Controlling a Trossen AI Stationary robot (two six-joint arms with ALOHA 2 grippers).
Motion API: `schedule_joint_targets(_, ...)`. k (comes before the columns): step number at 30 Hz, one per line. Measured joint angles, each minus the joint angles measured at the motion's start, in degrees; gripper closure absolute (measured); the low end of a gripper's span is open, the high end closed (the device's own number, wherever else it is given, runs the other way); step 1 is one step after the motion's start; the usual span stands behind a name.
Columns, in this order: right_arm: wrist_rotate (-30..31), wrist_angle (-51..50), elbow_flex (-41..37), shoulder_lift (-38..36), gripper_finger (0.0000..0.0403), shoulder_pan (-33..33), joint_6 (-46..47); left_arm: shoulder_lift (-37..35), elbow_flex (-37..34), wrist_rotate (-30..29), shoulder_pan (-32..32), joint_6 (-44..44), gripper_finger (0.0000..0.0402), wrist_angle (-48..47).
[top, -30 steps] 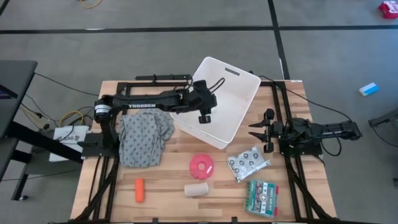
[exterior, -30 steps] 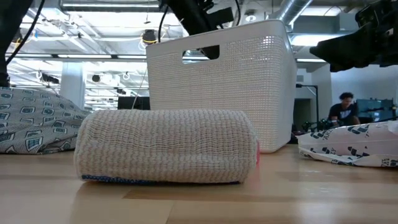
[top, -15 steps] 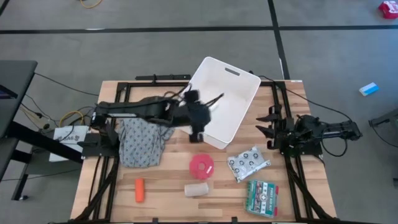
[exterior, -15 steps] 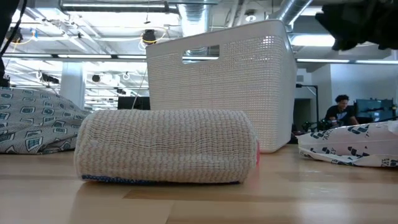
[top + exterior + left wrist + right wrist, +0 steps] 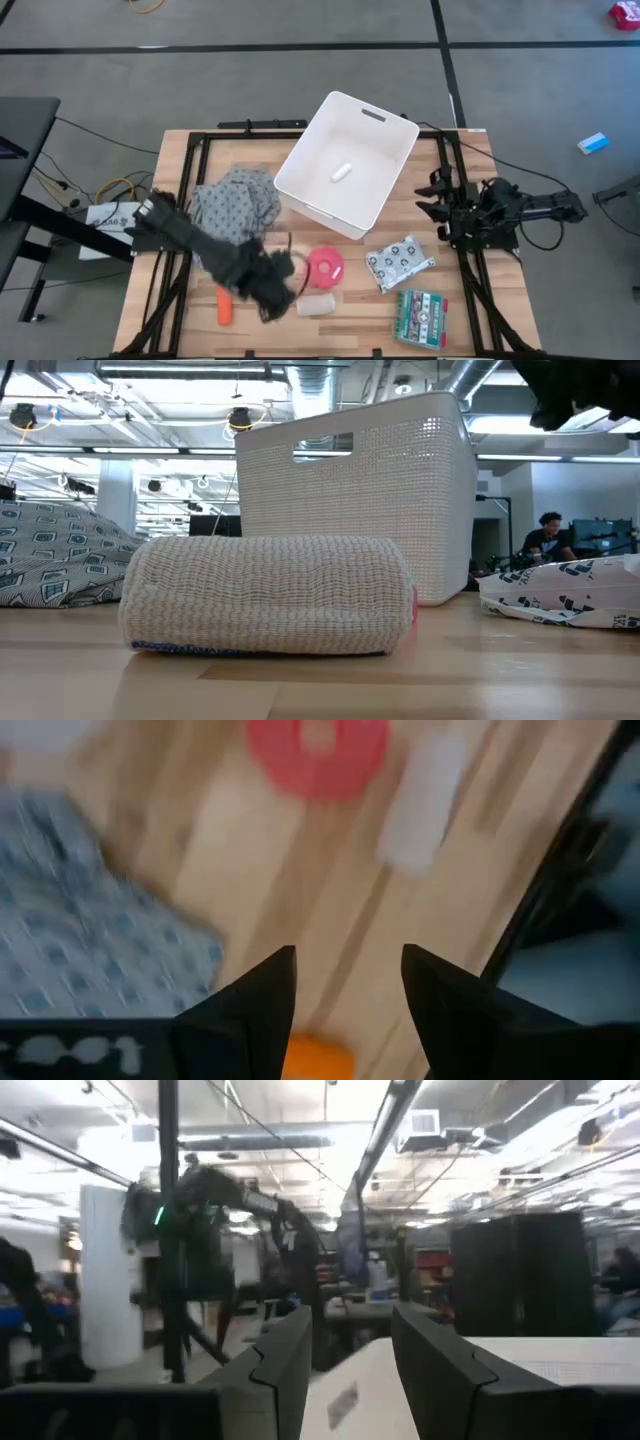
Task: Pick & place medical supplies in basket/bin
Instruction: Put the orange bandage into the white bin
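Observation:
My left gripper is open and holds nothing, high over the table's near left part between the orange cylinder and the beige gauze roll. In the left wrist view the open fingers frame the orange cylinder, with the pink round disc and gauze roll beyond. The white tube lies inside the white tub. The spotted packet and green-red box lie flat near right. My right gripper waits open, right of the tub.
The grey patterned cloth lies crumpled left of the tub, under my left arm. In the low view the gauze roll fills the foreground before the tub. A person sits far off in the room. Bare wood shows near the table's near edge.
My left arm has swung from above the tub toward the table's near edge, passing over the cloth and staying high beside the orange cylinder. With the arm gone, the white tube shows lying in the tub. My right gripper has drawn back a little toward the right edge.

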Motion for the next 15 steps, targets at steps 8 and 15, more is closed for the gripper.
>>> schedule_joint_targets(8,2.5,15.0,0.8,13.3,0.0269,-0.1,-3.4,1.9,-12.1,2.7,-7.0,-24.6,0.0229,-0.3)
schedule_joint_targets(15,3.0,13.0,0.9,14.8,0.0269,0.7,1.2,1.8,-19.2,4.0,-14.0,-45.3,0.0229,-0.7)
